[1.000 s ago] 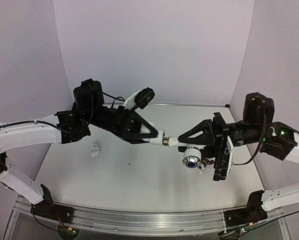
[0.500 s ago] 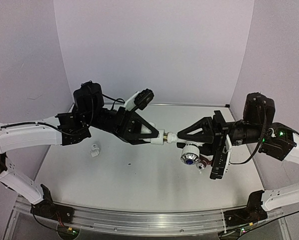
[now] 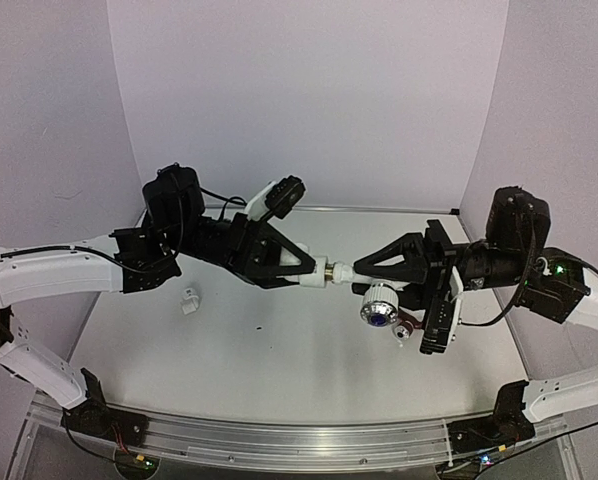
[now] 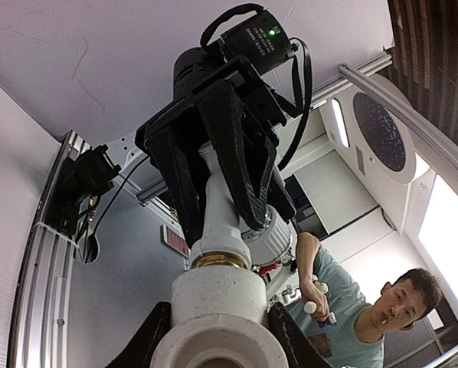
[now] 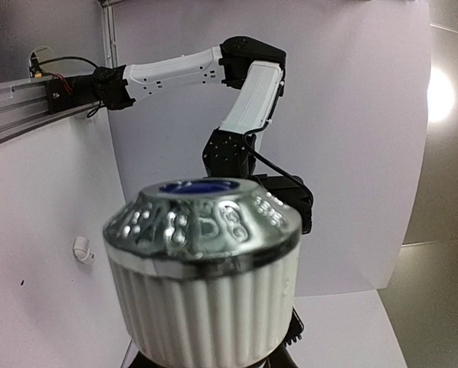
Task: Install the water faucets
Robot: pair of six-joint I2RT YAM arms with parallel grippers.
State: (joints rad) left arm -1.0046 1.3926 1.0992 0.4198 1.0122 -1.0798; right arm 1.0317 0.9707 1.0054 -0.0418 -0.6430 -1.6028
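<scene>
The left gripper (image 3: 304,268) pinches a white fitting (image 4: 217,307); right gripper (image 3: 365,275) pinches the faucet (image 3: 377,304), threads seemingly engaged

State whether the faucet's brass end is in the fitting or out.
In, depth unclear: only a thin brass band shows between faucet and fitting.

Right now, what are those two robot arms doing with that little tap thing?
They are joining two parts in mid-air. The right end effector holds the faucet. The left end effector holds a white fitting. The brass thread sits at that fitting's mouth. Another small white piece lies on the table.
</scene>
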